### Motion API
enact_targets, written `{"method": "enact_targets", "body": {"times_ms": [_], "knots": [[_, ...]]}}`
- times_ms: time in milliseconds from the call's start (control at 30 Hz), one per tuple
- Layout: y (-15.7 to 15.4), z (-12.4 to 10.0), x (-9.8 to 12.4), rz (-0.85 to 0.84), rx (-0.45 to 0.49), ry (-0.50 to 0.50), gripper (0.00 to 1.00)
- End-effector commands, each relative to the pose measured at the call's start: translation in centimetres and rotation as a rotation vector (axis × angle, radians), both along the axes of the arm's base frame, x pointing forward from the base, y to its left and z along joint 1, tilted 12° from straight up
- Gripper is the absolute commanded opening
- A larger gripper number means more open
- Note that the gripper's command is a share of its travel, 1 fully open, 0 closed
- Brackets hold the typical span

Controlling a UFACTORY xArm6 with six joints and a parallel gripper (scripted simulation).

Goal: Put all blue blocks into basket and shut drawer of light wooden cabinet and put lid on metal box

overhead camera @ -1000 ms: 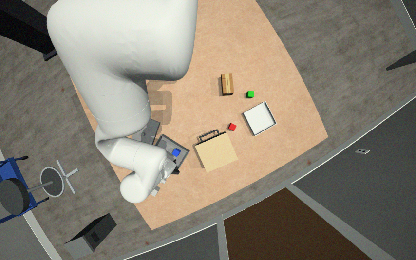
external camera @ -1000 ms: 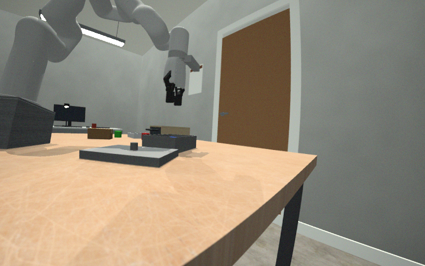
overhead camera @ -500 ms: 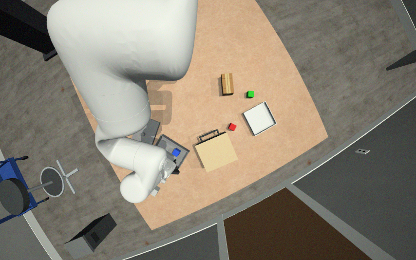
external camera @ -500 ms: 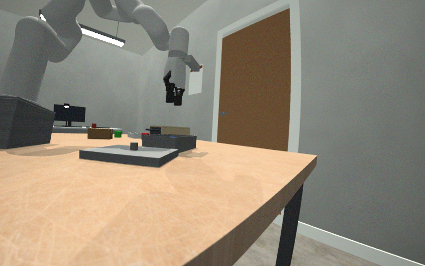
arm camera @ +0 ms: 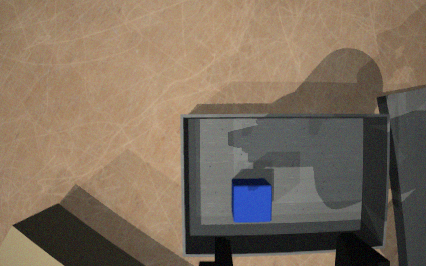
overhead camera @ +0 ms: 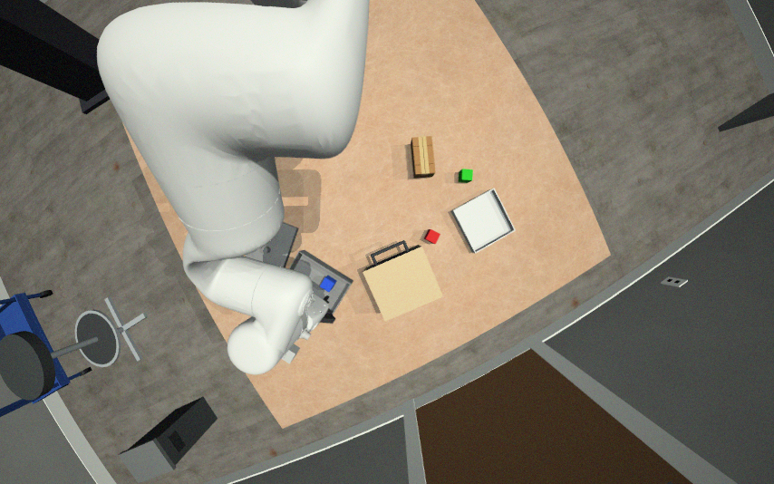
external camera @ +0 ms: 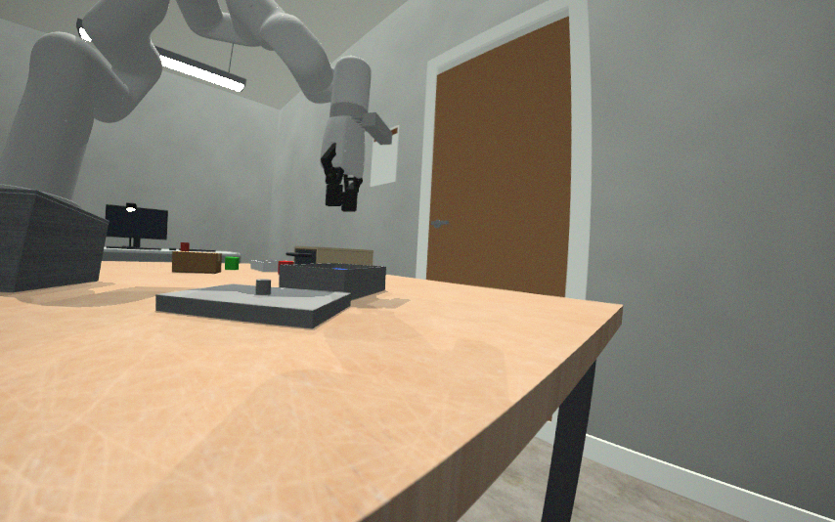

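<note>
With its fingers spread and nothing between them, the claw (overhead camera: 328, 308) (external camera: 341, 197) (arm camera: 279, 257) hangs above the open metal box (overhead camera: 346, 287) (external camera: 369, 282) (arm camera: 386, 200), where a blue block (overhead camera: 327, 283) (arm camera: 252, 202) sits, its lid (overhead camera: 285, 241) (external camera: 213, 296) (arm camera: 424, 165) lying on the table (overhead camera: 378, 210) (external camera: 149, 389) (arm camera: 77, 100) just beside.

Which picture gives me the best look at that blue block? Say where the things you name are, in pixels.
The wrist view: it looks down into the metal box (overhead camera: 344, 289) (external camera: 310, 280) (arm camera: 386, 180), showing the block (overhead camera: 327, 283) (arm camera: 252, 202) large and unobstructed on the box's floor. The top view shows it whole but small, beside the jaws. The exterior view shows only a blue sliver above the rim.
</note>
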State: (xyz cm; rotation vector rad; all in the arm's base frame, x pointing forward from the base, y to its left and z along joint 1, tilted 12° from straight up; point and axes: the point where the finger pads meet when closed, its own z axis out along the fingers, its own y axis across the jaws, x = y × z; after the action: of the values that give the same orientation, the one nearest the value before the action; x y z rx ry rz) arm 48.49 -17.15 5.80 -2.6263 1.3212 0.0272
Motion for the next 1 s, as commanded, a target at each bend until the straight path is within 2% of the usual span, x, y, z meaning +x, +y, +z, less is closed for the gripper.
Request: {"method": "enact_targets", "body": {"times_ms": [0, 233, 733, 967], "knots": [[0.1, -0.8, 0.2, 0.0, -0.002, -0.004, 0.61], [0.4, -2.3, 0.3, 0.0, -0.002, -0.004, 0.61], [1.4, -7.6, 0.8, 0.0, -0.002, -0.004, 0.61], [1.6, -8.9, 0.9, 0.0, -0.002, -0.004, 0.61]]}}
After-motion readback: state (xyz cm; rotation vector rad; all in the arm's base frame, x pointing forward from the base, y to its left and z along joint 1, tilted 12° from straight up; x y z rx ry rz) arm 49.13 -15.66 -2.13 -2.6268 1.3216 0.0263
